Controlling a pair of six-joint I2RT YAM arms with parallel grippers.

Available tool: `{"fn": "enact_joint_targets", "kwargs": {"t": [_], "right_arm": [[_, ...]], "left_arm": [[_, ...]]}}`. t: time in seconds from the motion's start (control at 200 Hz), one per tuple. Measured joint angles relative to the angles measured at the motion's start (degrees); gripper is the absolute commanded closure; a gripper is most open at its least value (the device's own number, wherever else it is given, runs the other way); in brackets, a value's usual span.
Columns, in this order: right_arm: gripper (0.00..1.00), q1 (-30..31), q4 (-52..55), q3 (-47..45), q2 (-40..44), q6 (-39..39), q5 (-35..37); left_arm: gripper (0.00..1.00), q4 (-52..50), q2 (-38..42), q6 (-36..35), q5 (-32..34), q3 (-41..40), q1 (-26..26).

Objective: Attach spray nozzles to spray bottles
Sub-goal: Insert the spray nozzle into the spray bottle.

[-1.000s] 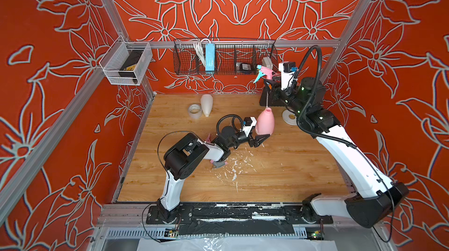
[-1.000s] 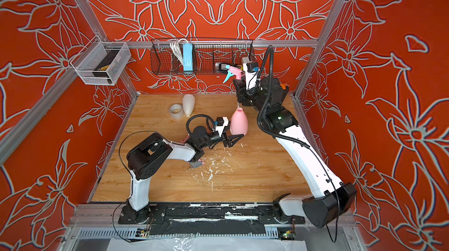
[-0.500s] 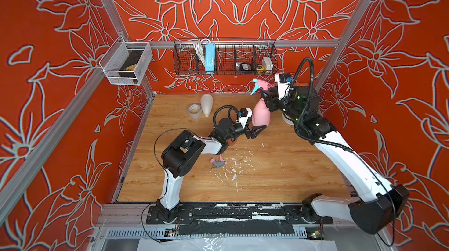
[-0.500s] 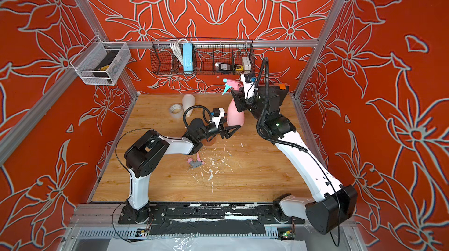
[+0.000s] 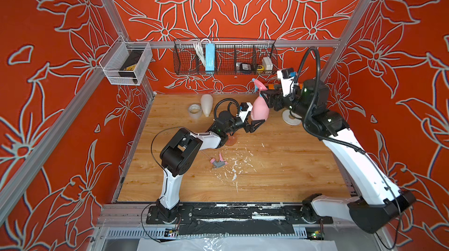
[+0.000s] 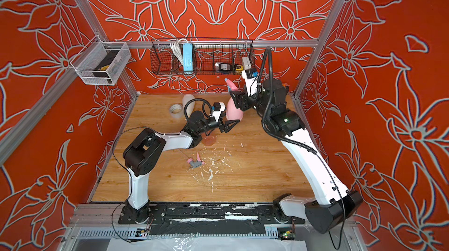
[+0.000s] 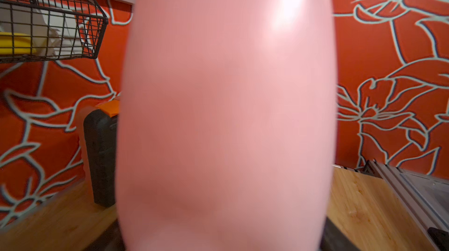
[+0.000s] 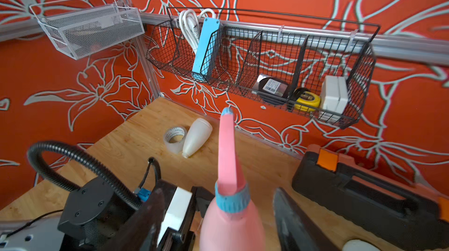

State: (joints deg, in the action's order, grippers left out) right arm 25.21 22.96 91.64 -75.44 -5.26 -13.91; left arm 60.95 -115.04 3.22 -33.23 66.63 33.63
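- Step in hand: fitting the first pair. The pink bottle [image 5: 260,111] stands upright at the far right-centre of the tabletop [image 5: 286,179]. The pink-and-blue nozzle [image 8: 227,155] sits on its neck, blue collar down over the mouth, spout towards the far left.
- The left end effector [image 5: 257,123] reaches in from the left. Its jaws are set wide about the bottle's lower body and, by the wrist view, are closed against it as a brace.
- The right end effector [image 8: 220,213] is open. Its fingers [image 8: 289,215] flank the collar with a gap on each side and hold nothing.
- Whether the collar is threaded tight cannot be told; it appears at least seated.
- Not yet paired: the cream-white bottle [image 5: 206,105] lies on its side near the far wall, just beside a tape roll [image 5: 195,109]. The orange bottle [image 5: 230,141] shows only in part beneath the left arm. The pink-and-grey nozzle [image 5: 218,162] lies mid-tabletop. A third nozzle cannot be made out.
- Next move, as judged: the right end effector either closes on the collar again to turn it home, or draws back without knocking the spout. After that, the pink-and-grey nozzle should be taken by its head so the dip tube hangs free, while the left end effector steadies a second bottle upright.
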Motion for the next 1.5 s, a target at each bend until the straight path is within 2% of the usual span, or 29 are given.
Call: {"fn": "enact_joint_targets", "kwargs": {"t": [0.145, 0.3, 0.581, 0.916, 0.996, 1.271, 1.361, 1.501], "right_arm": [[0.23, -0.31, 9.88, 14.1, -7.61, -0.2, -1.38], [0.34, -0.15, 18.69, 21.31, -14.56, -0.39, -1.55], [0.51, -0.15, 25.66, 23.56, -19.12, -0.15, -1.64], [0.52, -0.15, 26.86, 27.34, -20.65, -0.13, -1.55], [0.59, -0.15, 27.54, 29.59, -22.12, -0.04, -1.53], [0.94, -0.2, 28.3, 30.91, -23.82, 0.42, -1.55], [1.0, -0.2, 27.78, 30.64, -23.69, 0.42, -1.53], [1.0, -0.2, 22.97, 24.2, -20.13, 0.39, -1.4]], "left_arm": [[0.47, -1.53, 0.11, -1.18, 0.42, -0.11, 0.0], [0.47, -2.25, 0.55, -1.99, 0.96, -0.33, 0.0], [0.47, -2.62, 1.64, -2.23, 1.03, -0.44, 0.02], [0.47, -3.43, 1.86, -3.1, 1.01, -0.85, 0.02], [0.47, -3.69, 1.88, -3.41, 1.01, -0.87, 0.02], [0.47, -4.81, 2.21, -4.09, 0.96, -1.09, 0.02], [0.47, -4.74, 2.27, -4.04, 0.94, -1.09, 0.0], [0.48, -4.7, 2.27, -3.1, 0.07, -1.18, -0.15]]}}
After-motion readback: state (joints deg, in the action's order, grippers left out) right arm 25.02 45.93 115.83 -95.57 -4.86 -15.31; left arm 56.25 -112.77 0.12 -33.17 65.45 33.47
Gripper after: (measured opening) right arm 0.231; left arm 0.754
